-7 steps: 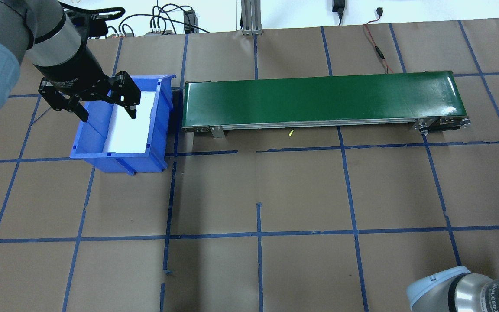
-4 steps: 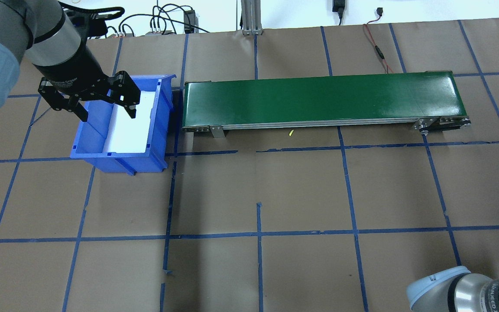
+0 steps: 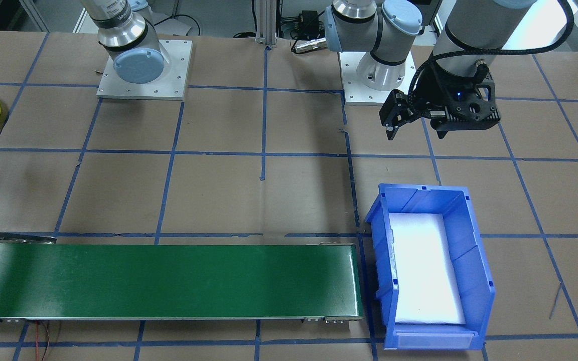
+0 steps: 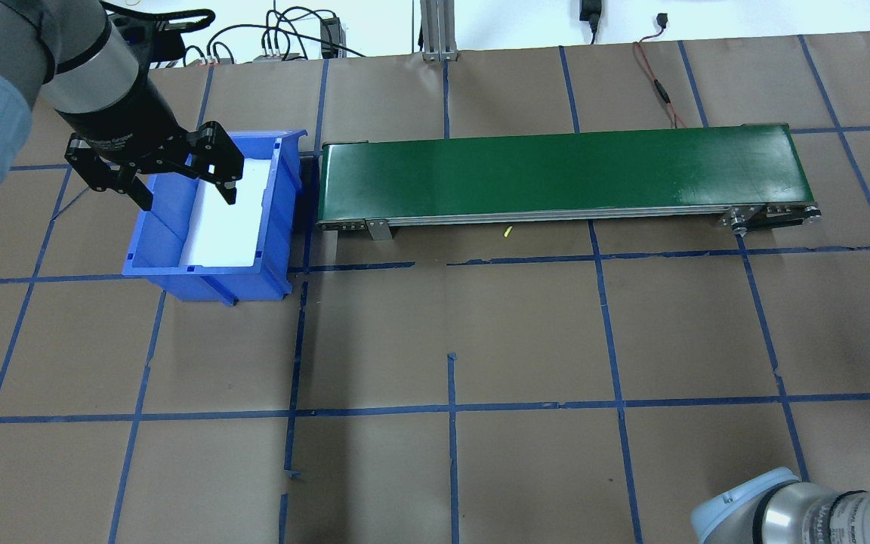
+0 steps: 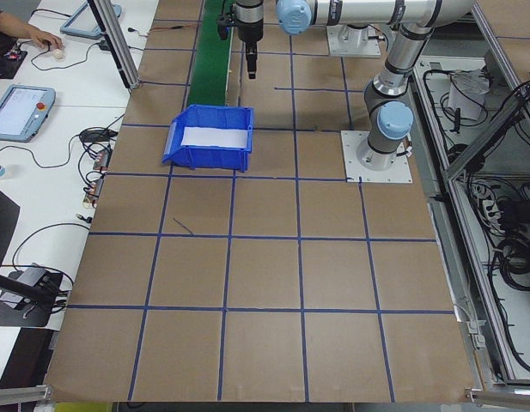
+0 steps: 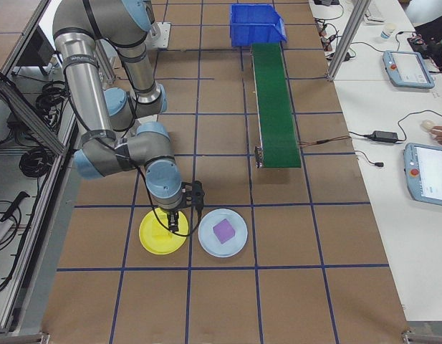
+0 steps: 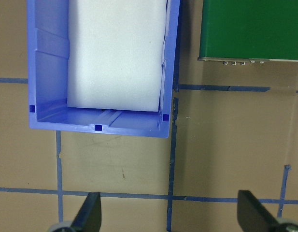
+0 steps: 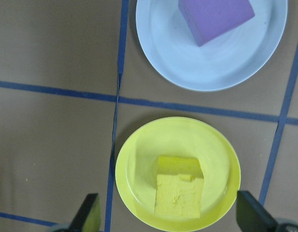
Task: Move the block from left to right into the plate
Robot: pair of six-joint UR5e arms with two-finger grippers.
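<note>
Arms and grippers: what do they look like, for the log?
Both arms are silver-grey metal tubes with pale blue round joint caps, on square white base plates. The left gripper is black, with two linkage fingers; white lettering rings its wrist and a black braided cable loops beside the forearm. The right gripper is black too; its forearm carries printed lettering.

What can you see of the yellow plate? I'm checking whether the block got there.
The yellow plate is small, round, plastic-looking, with a low raised rim. It lies flat on the brown paper, apart from the pale blue plate. A yellow block rests inside it. The right gripper hangs above, jaws open.
</note>
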